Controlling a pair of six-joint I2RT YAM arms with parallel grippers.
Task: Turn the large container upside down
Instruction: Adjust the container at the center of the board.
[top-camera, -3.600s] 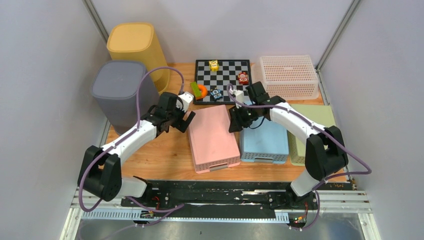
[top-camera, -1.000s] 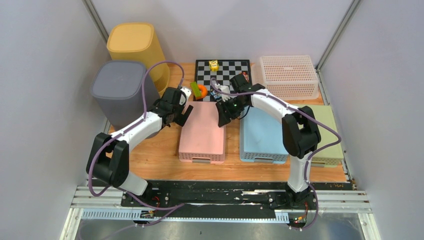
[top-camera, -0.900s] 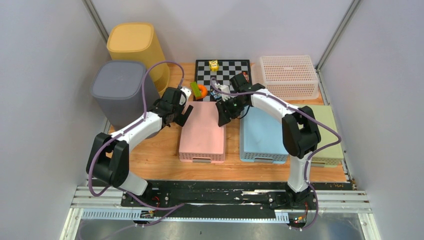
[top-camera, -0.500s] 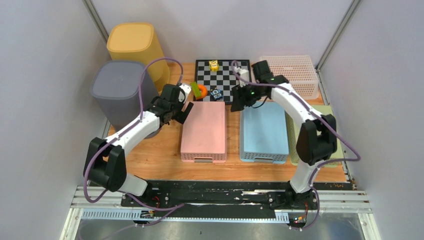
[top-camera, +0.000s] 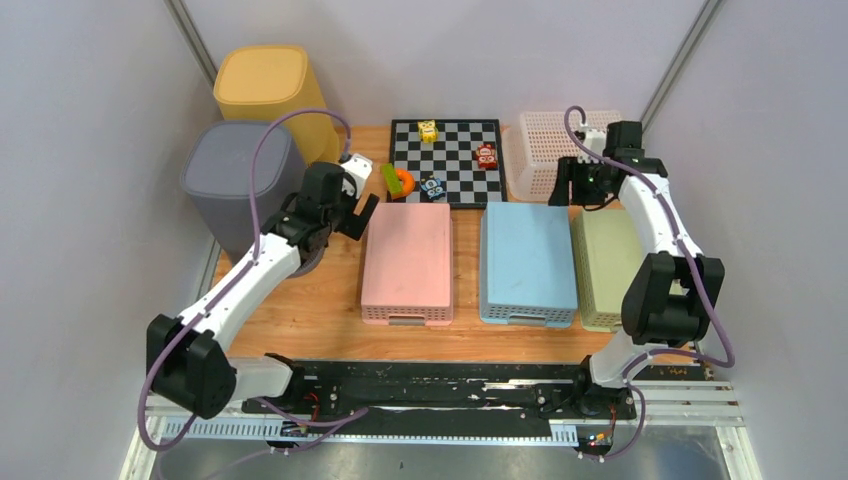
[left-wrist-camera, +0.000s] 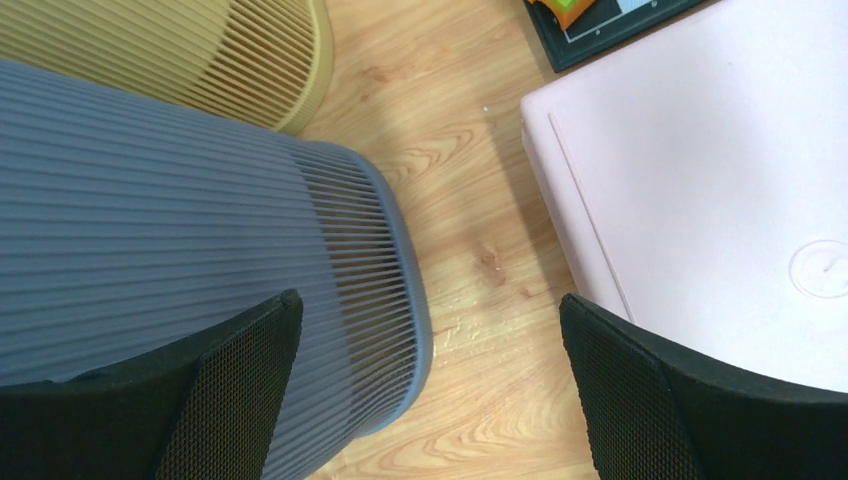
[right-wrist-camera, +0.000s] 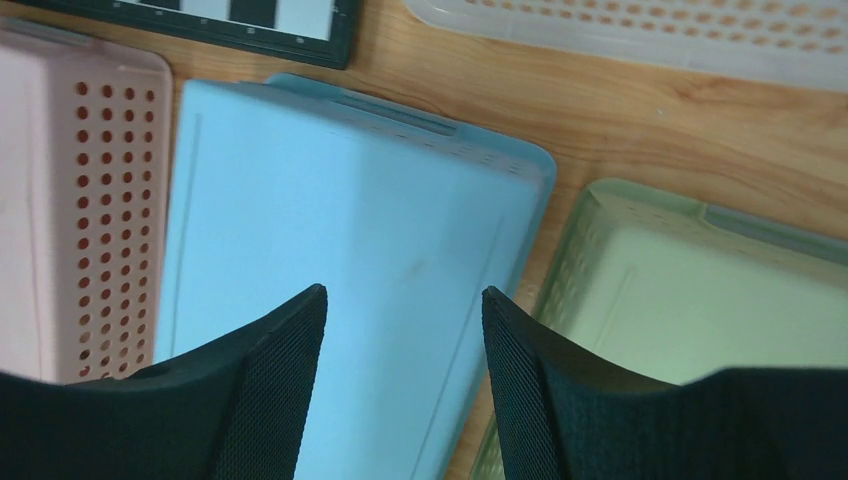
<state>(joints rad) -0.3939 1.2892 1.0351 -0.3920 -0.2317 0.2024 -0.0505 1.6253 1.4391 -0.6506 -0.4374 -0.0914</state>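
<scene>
A white mesh basket (top-camera: 540, 150) stands open side up at the back right; its rim shows at the top of the right wrist view (right-wrist-camera: 640, 30). My right gripper (top-camera: 567, 188) is open and empty just in front of it, over the gap between the blue basket (right-wrist-camera: 330, 220) and the green basket (right-wrist-camera: 680, 290). A tall grey ribbed bin (top-camera: 235, 180) stands at the left. My left gripper (top-camera: 342, 222) is open and empty between that bin (left-wrist-camera: 180, 230) and the pink basket (left-wrist-camera: 700, 170).
Pink (top-camera: 408, 258), blue (top-camera: 527, 258) and green (top-camera: 605, 255) baskets lie bottom up in a row at the front. A yellow bin (top-camera: 270, 95) stands behind the grey one. A chessboard (top-camera: 450, 150) holds small toys; an orange ring (top-camera: 400, 181) lies at its corner.
My right arm has swung from the pink and blue baskets back to the white basket. My left gripper has drawn back towards the grey bin.
</scene>
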